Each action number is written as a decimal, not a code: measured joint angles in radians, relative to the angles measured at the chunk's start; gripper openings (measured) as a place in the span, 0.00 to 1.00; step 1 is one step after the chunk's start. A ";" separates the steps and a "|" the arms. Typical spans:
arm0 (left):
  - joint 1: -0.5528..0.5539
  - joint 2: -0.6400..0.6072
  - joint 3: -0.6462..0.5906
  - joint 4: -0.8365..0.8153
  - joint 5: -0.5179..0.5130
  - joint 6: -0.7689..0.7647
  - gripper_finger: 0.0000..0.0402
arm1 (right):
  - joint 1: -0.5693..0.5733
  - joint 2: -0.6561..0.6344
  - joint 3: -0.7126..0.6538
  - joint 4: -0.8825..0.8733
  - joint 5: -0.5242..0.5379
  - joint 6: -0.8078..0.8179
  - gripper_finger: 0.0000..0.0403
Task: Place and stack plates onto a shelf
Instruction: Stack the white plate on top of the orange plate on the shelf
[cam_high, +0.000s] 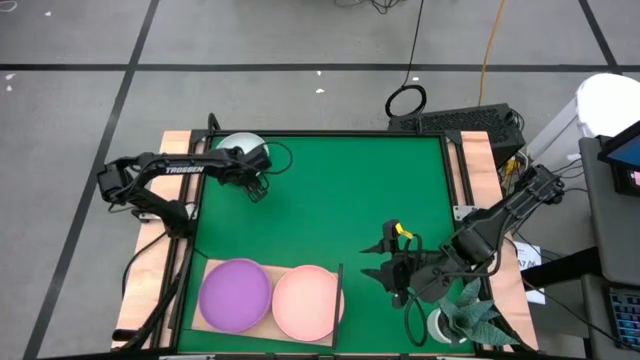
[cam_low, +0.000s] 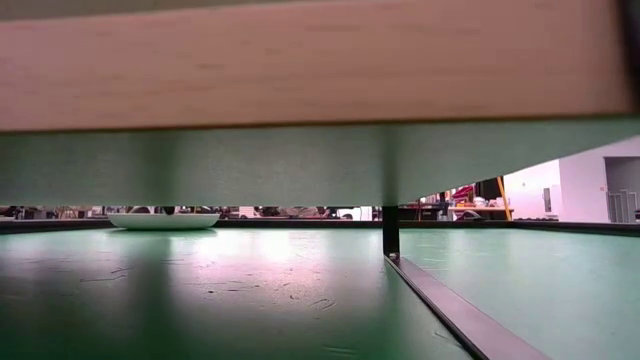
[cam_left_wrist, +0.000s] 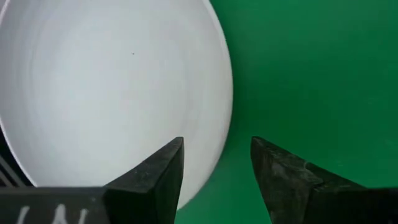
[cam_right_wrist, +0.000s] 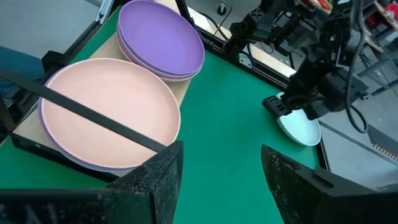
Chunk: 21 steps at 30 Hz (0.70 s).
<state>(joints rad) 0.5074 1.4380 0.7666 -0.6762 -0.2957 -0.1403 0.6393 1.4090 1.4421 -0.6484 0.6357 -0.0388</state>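
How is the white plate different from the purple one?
The white plate lies on the green mat at the far left corner, beside the left gripper; the purple plate rests on the wooden shelf at the near edge. The white plate lies alone, while the purple plate tops a stack next to a pink plate. Both are round, shallow, and look alike in size.

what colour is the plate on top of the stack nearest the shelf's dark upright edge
Salmon pink plate, seen best in the right wrist view, beside the purple plate.
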 joint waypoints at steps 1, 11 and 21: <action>0.000 0.000 -0.005 0.008 -0.002 0.001 0.47 | -0.003 0.000 0.000 0.004 0.000 -0.006 0.49; 0.017 0.000 -0.046 0.040 -0.002 0.007 0.33 | -0.025 0.000 0.000 0.047 -0.003 -0.052 0.49; 0.025 0.000 -0.111 0.093 -0.018 0.061 0.24 | -0.025 0.000 0.000 0.046 -0.004 -0.035 0.49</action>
<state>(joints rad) 0.5327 1.4378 0.6560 -0.5828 -0.3140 -0.0793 0.6147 1.4090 1.4418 -0.6022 0.6315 -0.0737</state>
